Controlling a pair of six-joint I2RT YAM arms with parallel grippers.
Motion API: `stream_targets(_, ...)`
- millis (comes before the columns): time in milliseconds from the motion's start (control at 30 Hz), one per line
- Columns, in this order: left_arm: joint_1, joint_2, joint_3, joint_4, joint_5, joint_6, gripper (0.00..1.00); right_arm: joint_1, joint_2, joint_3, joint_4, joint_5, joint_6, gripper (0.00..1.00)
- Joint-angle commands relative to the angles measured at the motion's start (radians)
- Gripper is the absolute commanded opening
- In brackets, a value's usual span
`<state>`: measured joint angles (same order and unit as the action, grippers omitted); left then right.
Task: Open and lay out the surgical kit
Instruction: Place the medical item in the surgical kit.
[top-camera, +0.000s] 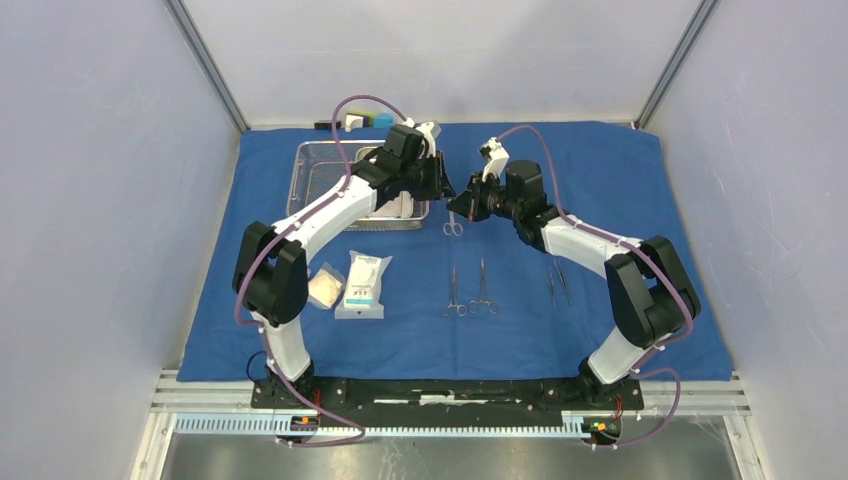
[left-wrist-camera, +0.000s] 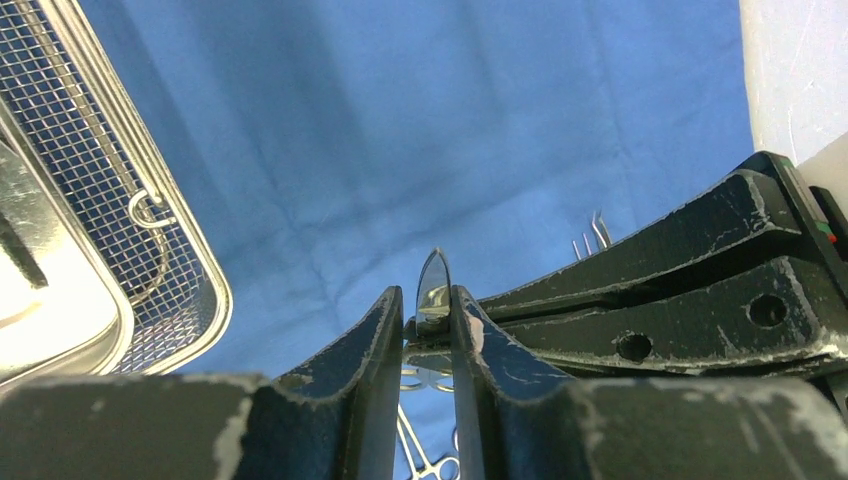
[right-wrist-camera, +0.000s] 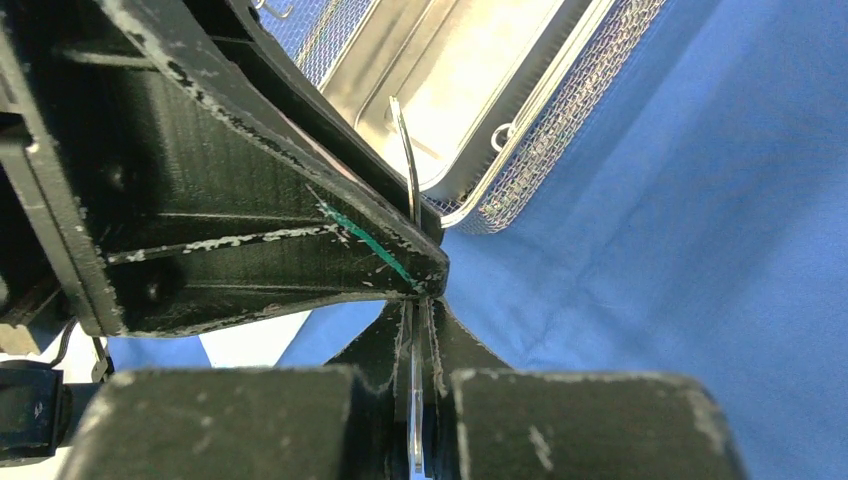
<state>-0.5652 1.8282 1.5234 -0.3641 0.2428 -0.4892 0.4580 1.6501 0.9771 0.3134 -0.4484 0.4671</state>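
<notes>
Left wrist: scissors (left-wrist-camera: 434, 280) tip between left gripper (left-wrist-camera: 427, 297) fingers, clamp unclear; right gripper (right-wrist-camera: 417, 318) clenched on scissors.

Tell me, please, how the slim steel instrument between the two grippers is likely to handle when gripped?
The instrument is bare polished steel, so it probably slips or pivots easily in the jaws of the right gripper. It is thin yet holds its curve unsupported, so likely stiff, not floppy. Being so slim, it is probably light.
</notes>
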Motion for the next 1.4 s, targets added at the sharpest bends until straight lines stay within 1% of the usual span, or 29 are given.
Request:
stream_targets(0, -0.004, 0.025, 0.044, 0.024, 0.044, -0.067, 0.29, 0.005, -0.038, -0.005, 0.068, -0.007, 0.009, 0.00)
stream_targets(300, -0.003, 0.027, 0.043, 0.022, 0.031, -0.046, 0.20, 0.005, -0.046, -0.016, 0.067, 0.001, 0.008, 0.00)
stream_targets(333, -0.003, 0.025, 0.044, 0.021, 0.028, -0.041, 0.19, 0.005, -0.046, -0.015, 0.067, 0.001, 0.009, 0.02)
stream_targets(400, -0.003, 0.019, 0.044, 0.019, 0.012, -0.023, 0.15, 0.005, -0.044, -0.016, 0.069, 0.002, 0.012, 0.08)
stream_targets(533, -0.002, 0.012, 0.053, 0.006, -0.026, 0.031, 0.07, 0.005, -0.047, -0.012, 0.066, -0.002, 0.015, 0.27)
stream_targets(700, 0.003, -0.005, 0.049, -0.004, -0.060, 0.076, 0.03, 0.005, -0.064, -0.014, 0.035, 0.016, -0.016, 0.45)
stream_targets(800, 0.008, -0.014, 0.049, -0.009, -0.071, 0.091, 0.02, 0.003, -0.077, -0.014, 0.007, 0.029, -0.043, 0.51)
stream_targets(933, 0.020, -0.030, 0.042, -0.038, -0.072, 0.110, 0.02, -0.019, -0.113, -0.016, -0.049, 0.058, -0.116, 0.53)
stream_targets(1067, 0.023, -0.076, -0.016, -0.073, -0.073, 0.125, 0.02, -0.082, -0.152, -0.019, -0.114, 0.058, -0.194, 0.53)
stream_targets(1200, 0.016, -0.119, -0.104, -0.141, -0.092, 0.100, 0.02, -0.184, -0.185, -0.049, -0.166, 0.036, -0.247, 0.54)
stream_targets(1300, -0.007, -0.146, -0.170, -0.194, -0.085, 0.092, 0.02, -0.265, -0.211, -0.087, -0.174, 0.019, -0.268, 0.54)
stream_targets(1367, -0.028, -0.169, -0.217, -0.204, -0.078, 0.076, 0.03, -0.300, -0.223, -0.099, -0.197, 0.035, -0.313, 0.54)
